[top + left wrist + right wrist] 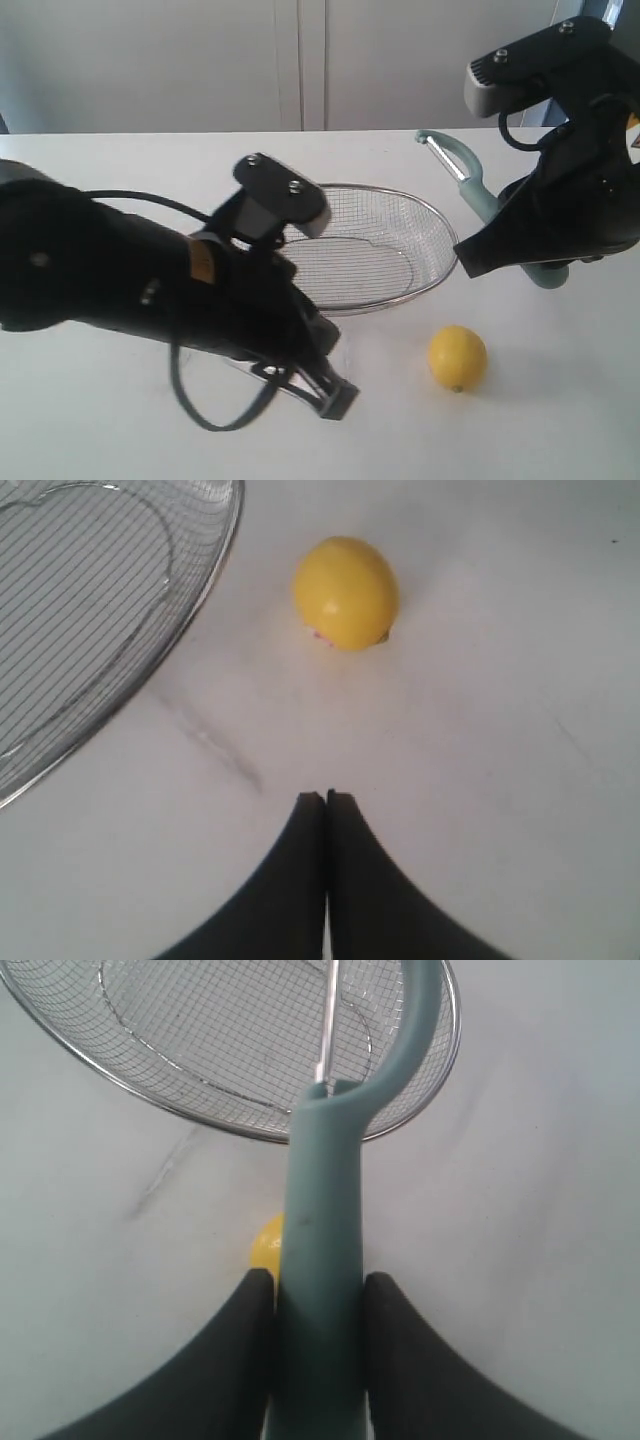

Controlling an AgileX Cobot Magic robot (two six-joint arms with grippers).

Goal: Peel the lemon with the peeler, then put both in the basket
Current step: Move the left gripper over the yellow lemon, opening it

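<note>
You're looking at a basket of fine silvery wire mesh with a shiny metal rim, and a lemon whose yellow skin is glossy enough to catch a highlight. Your peeler has a smooth, matt teal handle that looks like plastic and a bright metal blade, while the table is smooth, white and faintly grey-streaked.

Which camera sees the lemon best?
The left wrist view: the lemon is whole, close and unblocked. The exterior view shows the lemon whole but smaller. The right wrist view shows the lemon only as a sliver behind the peeler.
</note>
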